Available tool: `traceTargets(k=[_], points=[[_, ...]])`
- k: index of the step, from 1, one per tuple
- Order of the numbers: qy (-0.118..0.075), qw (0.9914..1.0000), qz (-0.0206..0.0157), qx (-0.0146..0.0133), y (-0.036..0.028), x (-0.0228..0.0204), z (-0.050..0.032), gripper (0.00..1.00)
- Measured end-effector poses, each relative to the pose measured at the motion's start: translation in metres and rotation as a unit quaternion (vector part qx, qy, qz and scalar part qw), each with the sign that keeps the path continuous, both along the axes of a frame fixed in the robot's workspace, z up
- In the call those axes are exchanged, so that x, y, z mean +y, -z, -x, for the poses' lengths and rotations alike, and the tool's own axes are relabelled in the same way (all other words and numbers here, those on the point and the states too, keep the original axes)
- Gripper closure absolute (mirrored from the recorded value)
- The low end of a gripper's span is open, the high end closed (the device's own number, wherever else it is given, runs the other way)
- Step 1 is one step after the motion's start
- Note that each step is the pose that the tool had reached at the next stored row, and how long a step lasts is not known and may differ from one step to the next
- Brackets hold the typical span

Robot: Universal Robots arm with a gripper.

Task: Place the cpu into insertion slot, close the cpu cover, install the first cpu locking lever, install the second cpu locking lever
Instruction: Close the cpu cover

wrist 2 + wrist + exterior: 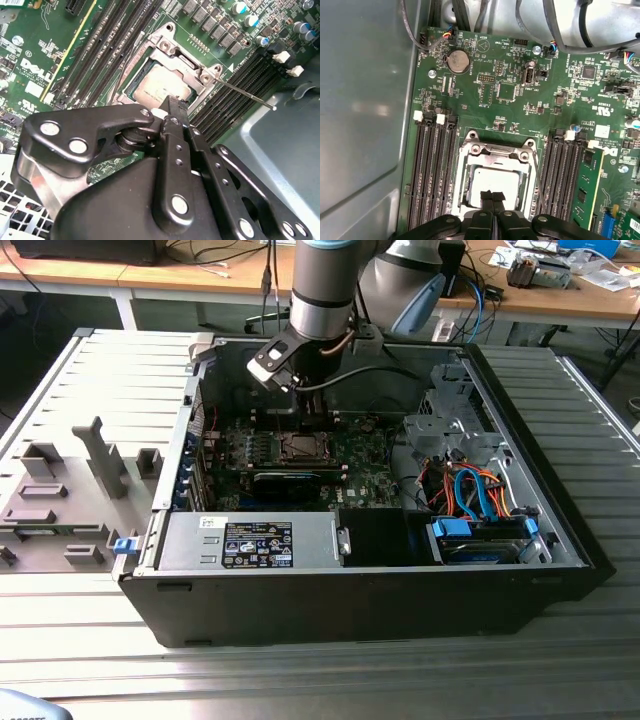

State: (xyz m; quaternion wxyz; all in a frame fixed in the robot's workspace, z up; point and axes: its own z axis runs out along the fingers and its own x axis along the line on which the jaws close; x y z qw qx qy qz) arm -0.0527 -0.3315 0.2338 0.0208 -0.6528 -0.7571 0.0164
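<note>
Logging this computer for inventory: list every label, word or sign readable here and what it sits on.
Sticker on the metal box, exterior view: print too small to read.
Fine white lettering on the green board, both wrist views: too small to read.
Triangle sign on that board, first wrist view: a mark, no words.

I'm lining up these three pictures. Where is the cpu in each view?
Exterior view: the cpu lies mid-board inside the case, under the arm's wrist.
Second wrist view: the cpu sits within the cpu cover, just beyond the end effector.
First wrist view: the cpu sits within the cover, beyond the end effector.
Shared landmark: the green motherboard.
</note>
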Motion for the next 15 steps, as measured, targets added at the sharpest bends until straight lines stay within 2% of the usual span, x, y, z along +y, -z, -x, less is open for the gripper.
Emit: traceTargets(k=[15], points=[[0.0, 1.0, 0.0001, 0.0001, -0.0054, -0.0001, 0.0, 0.89]])
